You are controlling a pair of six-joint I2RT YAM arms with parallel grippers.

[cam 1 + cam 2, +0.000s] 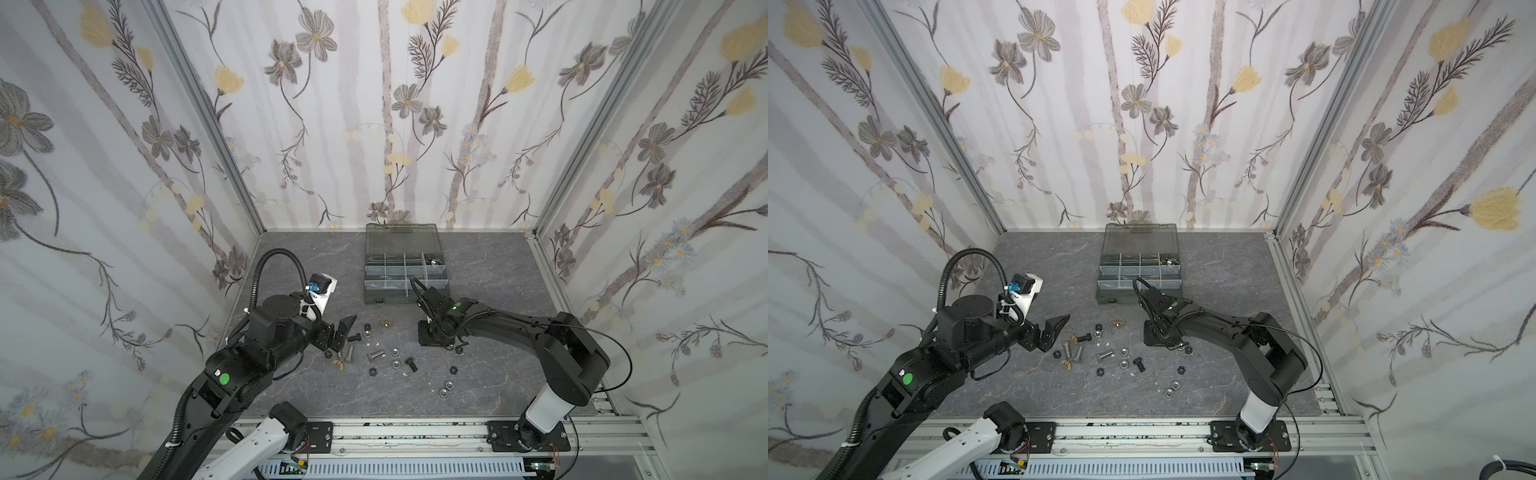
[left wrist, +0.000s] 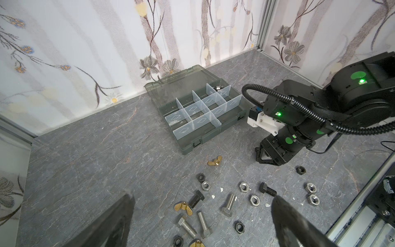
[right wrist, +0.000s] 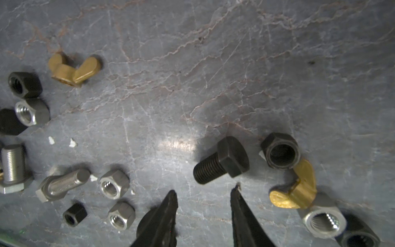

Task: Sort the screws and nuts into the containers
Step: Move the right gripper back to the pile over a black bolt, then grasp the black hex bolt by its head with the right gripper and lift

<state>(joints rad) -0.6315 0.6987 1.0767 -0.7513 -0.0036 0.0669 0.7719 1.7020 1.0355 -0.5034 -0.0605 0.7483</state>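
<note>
Right wrist view: the right gripper (image 3: 204, 190) is hovering low over the grey tabletop (image 3: 213, 64), its jaws standing partway apart and gripping nothing. A black bolt (image 3: 221, 160) is lying just beyond the fingertips, its threaded end pointing back toward them and not touching them. Just past the bolt's head, a black nut (image 3: 280, 150) is sitting against a brass wing nut (image 3: 297, 188), and a silver nut (image 3: 324, 222) is lying just beside that.

Farther out on the opposite side, toward the left arm, three silver nuts (image 3: 114, 184) and two silver bolts (image 3: 62, 185) are lying scattered.

At the far edge of that scatter the left gripper (image 1: 348, 328) is hanging above the tabletop with its jaws spread wide and empty. In the left wrist view a second black bolt (image 2: 196, 198) is lying below the gap between its fingers, touching another wing nut (image 2: 182, 208).

Beyond both grippers, nearer the right one, the case (image 1: 386, 298) is sitting by the back wall (image 1: 415, 124) with its lid (image 1: 401, 237) standing open. A few silver pieces (image 2: 218, 87) are resting in one far corner compartment.
</note>
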